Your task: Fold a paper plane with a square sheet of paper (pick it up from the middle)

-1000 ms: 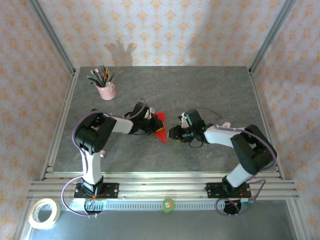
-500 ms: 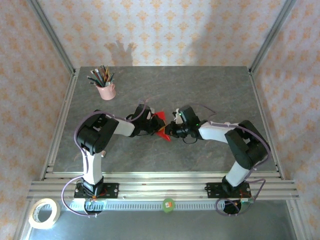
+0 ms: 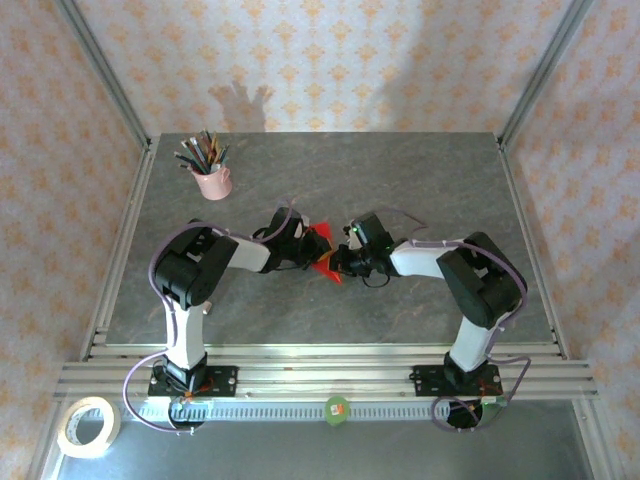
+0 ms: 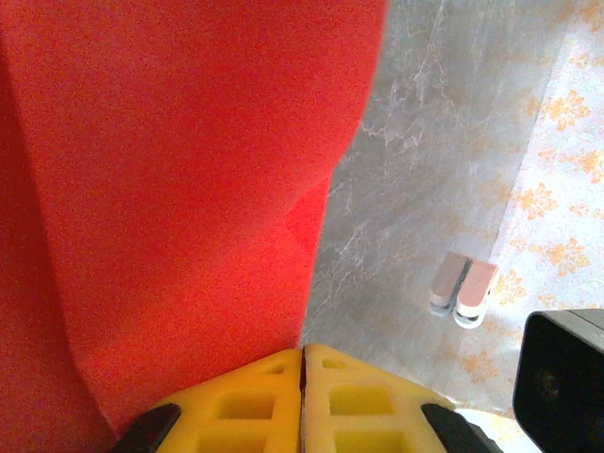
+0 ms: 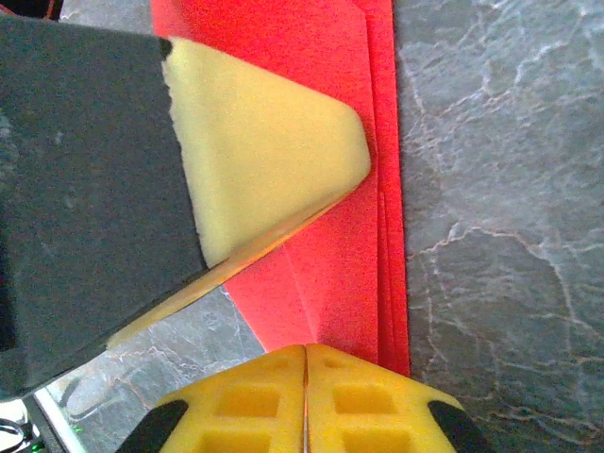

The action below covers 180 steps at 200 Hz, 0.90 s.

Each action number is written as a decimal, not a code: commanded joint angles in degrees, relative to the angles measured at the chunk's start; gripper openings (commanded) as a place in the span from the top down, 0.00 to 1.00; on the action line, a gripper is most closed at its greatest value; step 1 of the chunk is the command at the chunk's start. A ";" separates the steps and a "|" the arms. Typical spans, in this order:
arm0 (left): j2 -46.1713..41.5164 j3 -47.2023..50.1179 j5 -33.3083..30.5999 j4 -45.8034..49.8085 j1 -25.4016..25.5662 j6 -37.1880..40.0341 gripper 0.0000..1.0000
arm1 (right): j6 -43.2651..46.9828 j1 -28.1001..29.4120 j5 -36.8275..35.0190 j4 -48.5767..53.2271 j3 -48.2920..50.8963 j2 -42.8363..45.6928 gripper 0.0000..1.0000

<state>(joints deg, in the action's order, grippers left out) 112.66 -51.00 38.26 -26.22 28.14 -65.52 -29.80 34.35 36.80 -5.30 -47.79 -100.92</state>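
The red paper plane [image 3: 323,256] is held just above the grey table [image 3: 420,180] at its middle, between my two grippers. My left gripper [image 3: 306,250] is shut on its left side. In the left wrist view the creased red sheet [image 4: 170,189] runs down into the seam of the closed yellow fingertips [image 4: 302,363]. My right gripper [image 3: 339,262] is shut on the plane's right side. In the right wrist view the folded red layers [image 5: 349,274] enter its closed tips [image 5: 305,354], with the left gripper's pale pad [image 5: 264,151] pressed on the paper just beyond.
A pink cup [image 3: 212,183] full of pens stands at the back left of the table. A roll of tape [image 3: 88,427] lies off the table at the near left. A small white and pink piece [image 4: 462,288] lies on the table beyond the left gripper.
My right gripper has moved left to the plane and shut on its right side. The left gripper has kept its hold, and the plane has barely shifted.
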 commanded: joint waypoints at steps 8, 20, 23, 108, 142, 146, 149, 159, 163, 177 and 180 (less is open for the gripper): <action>1.51 -1.51 -0.81 3.79 0.68 1.49 0.87 | 0.59 0.02 -2.08 1.87 -0.82 -0.73 0.92; 1.46 -2.19 -0.19 3.98 0.64 2.05 0.86 | 0.56 0.06 -2.24 1.96 -0.56 -0.70 0.92; 1.43 -2.29 -0.06 4.09 0.64 2.26 0.86 | 0.59 0.08 -2.30 2.05 -0.51 -0.78 0.92; -2.56 -3.61 1.31 6.03 -0.25 9.00 0.83 | 0.91 0.03 -5.24 4.76 0.11 -2.00 0.92; -6.23 -1.40 1.29 6.45 -1.63 11.66 0.83 | 4.11 -0.61 -3.41 5.54 0.64 -2.13 0.92; -6.50 -1.11 1.22 6.44 -1.68 11.81 0.83 | 4.93 -0.78 -2.63 5.61 0.55 -2.21 0.92; -6.75 -0.93 1.16 6.49 -1.78 11.97 0.83 | 5.62 -0.92 -2.14 5.86 0.51 -2.30 0.92; -7.14 -0.57 0.78 6.69 -1.94 12.34 0.83 | 8.31 -1.29 -0.58 6.75 -0.09 -2.65 0.92; -7.19 -0.44 0.76 6.78 -2.02 12.56 0.83 | 9.26 -1.43 0.00 7.02 -0.31 -2.73 0.92; -6.57 -0.66 1.08 7.08 -1.95 12.85 0.84 | 11.58 -1.77 1.13 8.38 -1.17 -3.35 0.92; -6.39 -0.75 1.25 7.06 -1.87 12.82 0.84 | 11.96 -1.82 1.29 8.56 -1.36 -3.46 0.92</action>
<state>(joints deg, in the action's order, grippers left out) 106.78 -52.38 38.74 -20.32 26.41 -55.20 -24.12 33.34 36.95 -3.16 -48.07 -101.95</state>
